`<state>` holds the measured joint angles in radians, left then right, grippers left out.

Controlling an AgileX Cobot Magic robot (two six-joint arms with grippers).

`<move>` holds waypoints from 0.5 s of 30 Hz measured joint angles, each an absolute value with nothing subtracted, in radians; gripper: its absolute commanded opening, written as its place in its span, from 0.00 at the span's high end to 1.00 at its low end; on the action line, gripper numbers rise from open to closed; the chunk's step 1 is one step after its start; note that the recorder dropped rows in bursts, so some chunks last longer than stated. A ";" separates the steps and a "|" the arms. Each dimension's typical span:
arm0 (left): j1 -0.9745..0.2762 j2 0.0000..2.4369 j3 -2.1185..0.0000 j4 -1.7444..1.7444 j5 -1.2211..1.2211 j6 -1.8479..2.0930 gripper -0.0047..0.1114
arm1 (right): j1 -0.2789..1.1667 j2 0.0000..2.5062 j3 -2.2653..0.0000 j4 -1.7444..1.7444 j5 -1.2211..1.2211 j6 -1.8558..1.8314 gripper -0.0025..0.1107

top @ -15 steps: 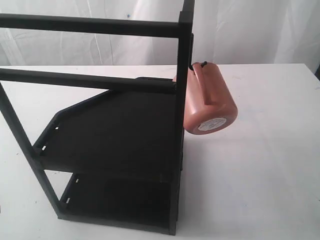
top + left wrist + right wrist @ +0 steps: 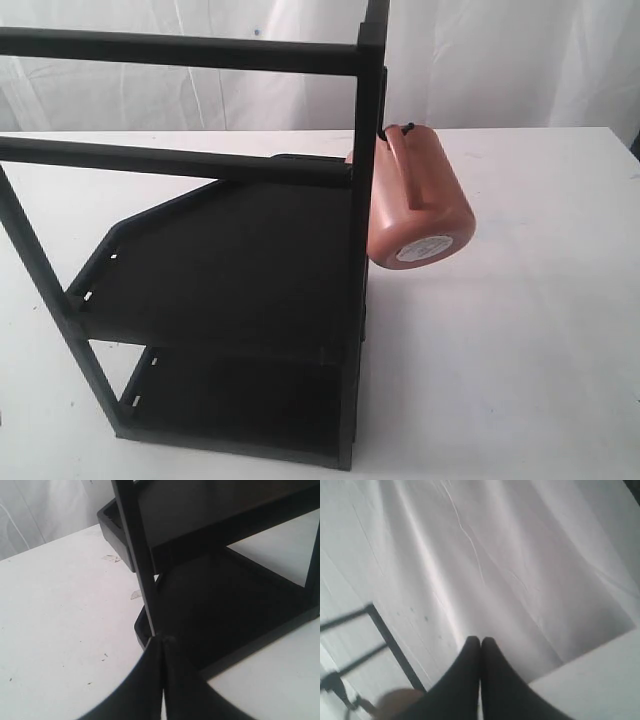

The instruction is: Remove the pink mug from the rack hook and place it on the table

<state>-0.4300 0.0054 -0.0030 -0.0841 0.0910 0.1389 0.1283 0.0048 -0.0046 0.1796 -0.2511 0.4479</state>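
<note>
Left tool, close to the black rack, and right tool are each pressed together on nothing. Right of centre in the exterior view, the pink mug hangs by its handle from the rack hook, above the white bench.

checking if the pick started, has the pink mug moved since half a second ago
No. The pink mug hangs from the rack hook at the same spot beside the rack's upright post.
</note>
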 measured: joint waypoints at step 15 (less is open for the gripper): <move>-0.430 0.005 -0.003 -0.084 0.091 0.139 0.96 | 0.155 0.255 -0.461 -0.110 0.234 0.397 0.98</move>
<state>-0.4300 0.0054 -0.0030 -0.0841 0.0910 0.1389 0.1545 0.2551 -0.4615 -0.1102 0.2338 0.3965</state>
